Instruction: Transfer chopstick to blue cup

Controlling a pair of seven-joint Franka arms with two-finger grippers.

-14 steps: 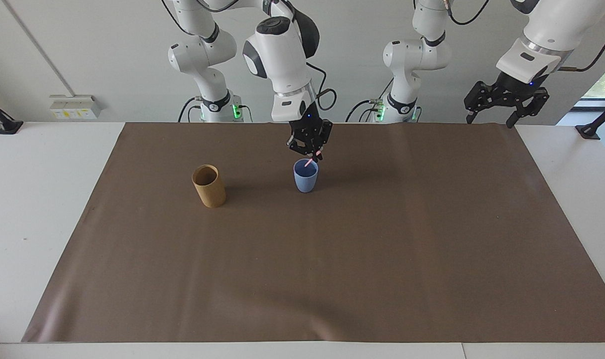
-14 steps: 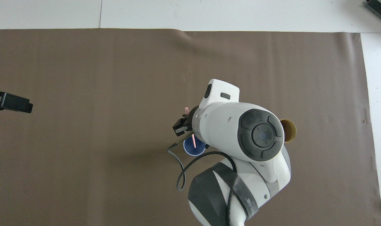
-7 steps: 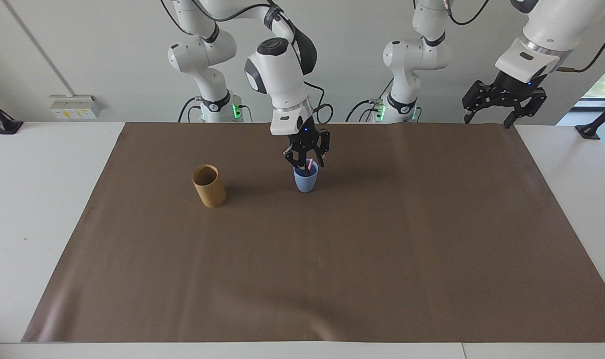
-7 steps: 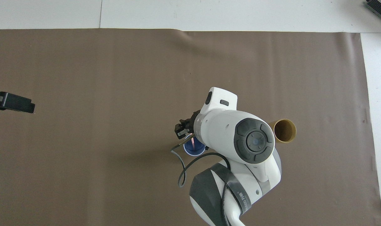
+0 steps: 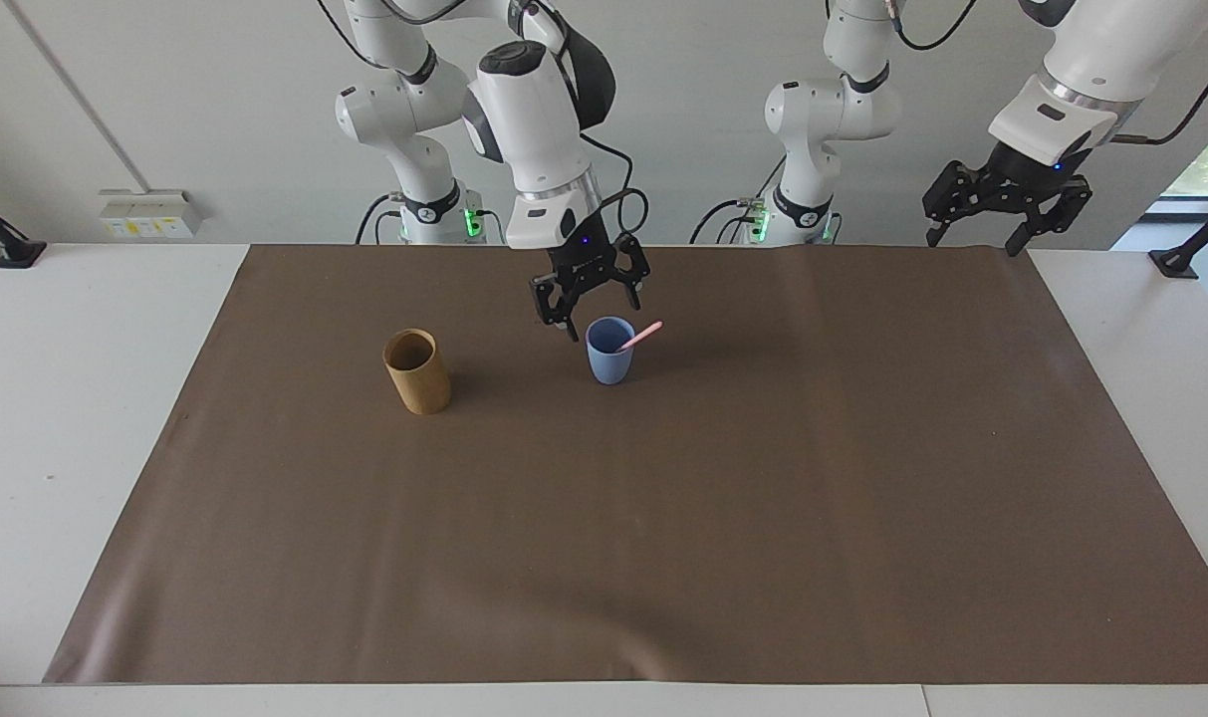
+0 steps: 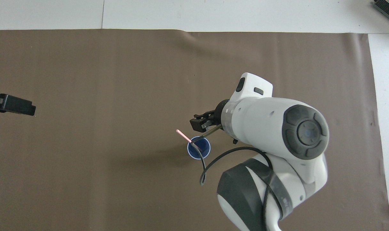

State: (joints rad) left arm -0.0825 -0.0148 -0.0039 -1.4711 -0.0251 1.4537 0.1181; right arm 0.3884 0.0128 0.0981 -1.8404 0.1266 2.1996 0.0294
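Facing view shows, nearest the robots, the right gripper (image 5: 592, 299) raised well above the brown mat (image 5: 663, 558), its fingers spread wide and holding nothing; the left gripper (image 5: 1002, 204) waits high at its own end of the table, also spread and empty. A little farther out stands the blue cup (image 5: 609, 351), with the chopstick (image 5: 641, 336) resting inside it, its lower end down in the cup and its upper end leaning out over the rim toward the left arm's end. The tan cup (image 5: 417, 372) stands beside it toward the right arm's end, well apart. Judging by this, the transfer looks done, and the step in hand is retreat: the gripper should lift straight up and clear before swinging away, so neither finger nor the dangling cable catches the leaning stick or tips the light cup. Overhead, the arm's wrist hides the tan cup, and a cable crosses the blue cup's mouth (image 6: 199, 150), so the stick's lower end cannot be made out.
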